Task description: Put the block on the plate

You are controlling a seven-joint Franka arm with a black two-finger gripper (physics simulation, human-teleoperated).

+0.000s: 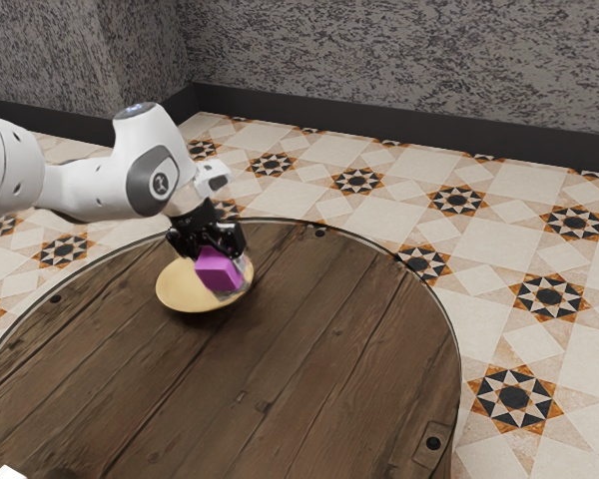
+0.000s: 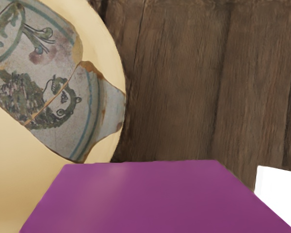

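We have our fingers (image 1: 242, 241) pinching the purple block (image 1: 219, 270), which tilts in front of part of the yellow plate (image 1: 177, 291) (quite a fancy one, with its painted pottery pattern (image 2: 43, 99)), near the round wooden table's (image 1: 319, 349) far edge in the exterior view. We can't tell whether block and plate touch.

Plate (image 1: 177, 290) on table (image 1: 324, 339), block (image 1: 218, 272) in pincer (image 1: 222, 261)
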